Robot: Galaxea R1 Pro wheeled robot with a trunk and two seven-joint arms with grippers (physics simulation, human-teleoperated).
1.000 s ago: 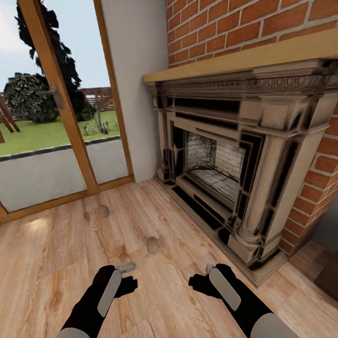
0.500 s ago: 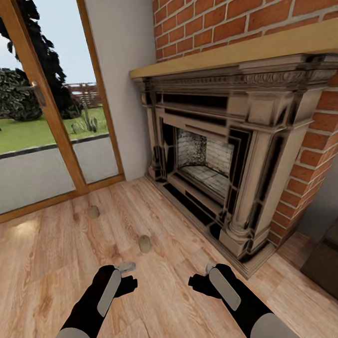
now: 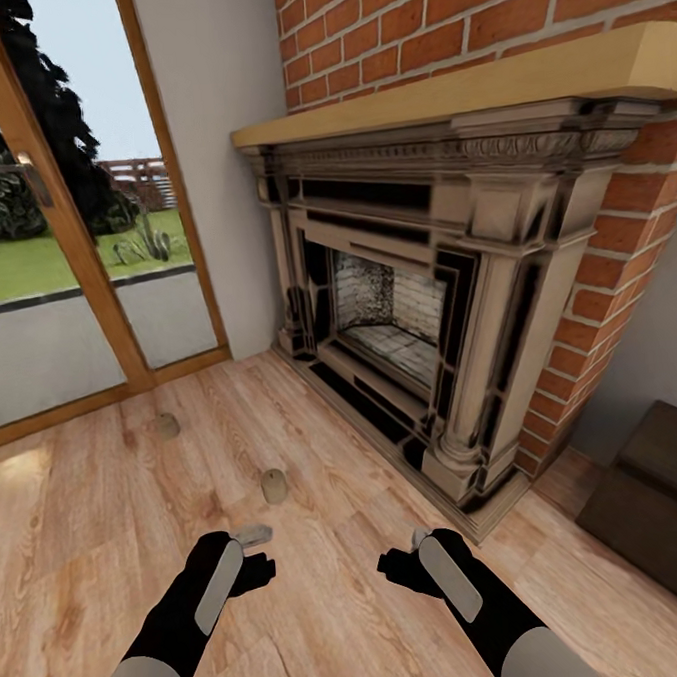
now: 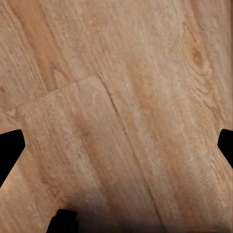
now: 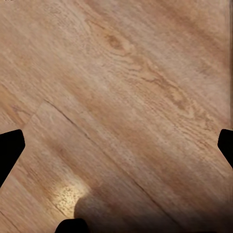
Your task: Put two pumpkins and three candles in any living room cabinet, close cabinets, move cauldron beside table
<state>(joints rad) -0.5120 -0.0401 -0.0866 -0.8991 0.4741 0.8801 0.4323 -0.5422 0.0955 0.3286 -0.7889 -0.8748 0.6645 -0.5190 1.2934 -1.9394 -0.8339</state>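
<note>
Two short beige candles stand on the wood floor in the head view, one point(image 3: 274, 486) just ahead of my left gripper point(image 3: 257, 554), the other point(image 3: 167, 425) farther off toward the glass door. My right gripper point(image 3: 404, 553) hovers low over bare floor to the right. Both grippers are open and hold nothing. In each wrist view the left gripper point(image 4: 116, 148) and the right gripper point(image 5: 116, 148) show fingertips spread wide over floorboards. A corner of the dark brown cabinet point(image 3: 649, 500) sits at the right edge. The pumpkins and the cauldron are out of view.
A large stone fireplace point(image 3: 427, 303) set in a brick wall point(image 3: 410, 29) stands ahead and to the right, its base reaching onto the floor. A wood-framed glass door point(image 3: 62, 245) onto a garden is at the left. Wood floor point(image 3: 326, 620) lies around the grippers.
The whole picture has slid left, so the camera has turned right; more of the cabinet shows now. Both arms keep the same pose in the picture.
</note>
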